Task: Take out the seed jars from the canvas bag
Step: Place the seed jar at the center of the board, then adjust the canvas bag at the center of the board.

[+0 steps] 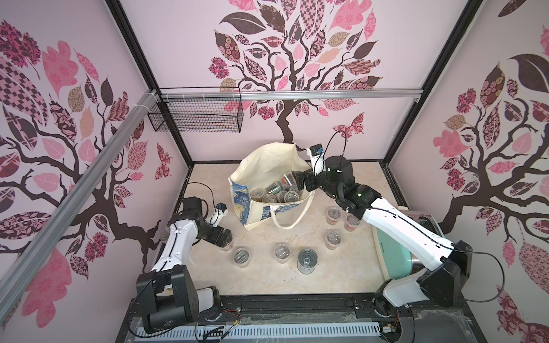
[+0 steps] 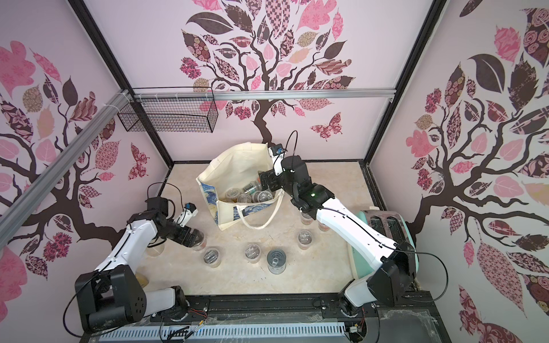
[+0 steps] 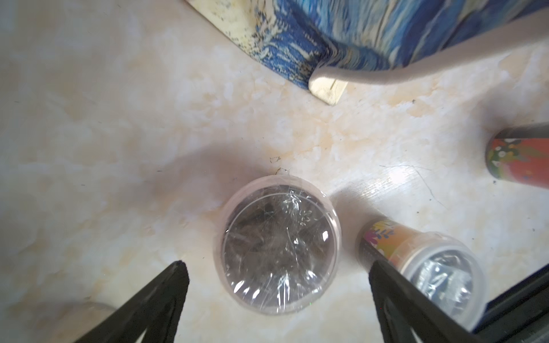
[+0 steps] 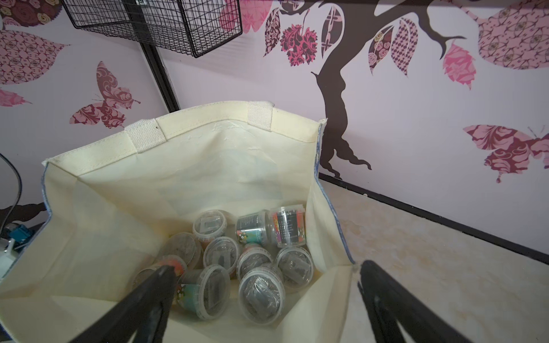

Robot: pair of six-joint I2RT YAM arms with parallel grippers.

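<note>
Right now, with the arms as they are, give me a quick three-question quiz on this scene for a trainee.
1. True or false: the left gripper is shut on the seed jar beneath it.
2. The right gripper is poised over: A) the toaster, B) the canvas bag's mouth, C) the wire basket.
3. What metal item stands on the table in front of the bag?
Key: 1 false, its jaws stand open; 2 B; 3 a tin can.

A grey tin can (image 1: 307,260) (pull-tab lid facing up) stands on the marbled tabletop (image 1: 267,279). Right of the can sits a mint-green toaster (image 1: 392,255); far behind it, wall-mounted, hangs a black wire basket (image 1: 196,115).
</note>
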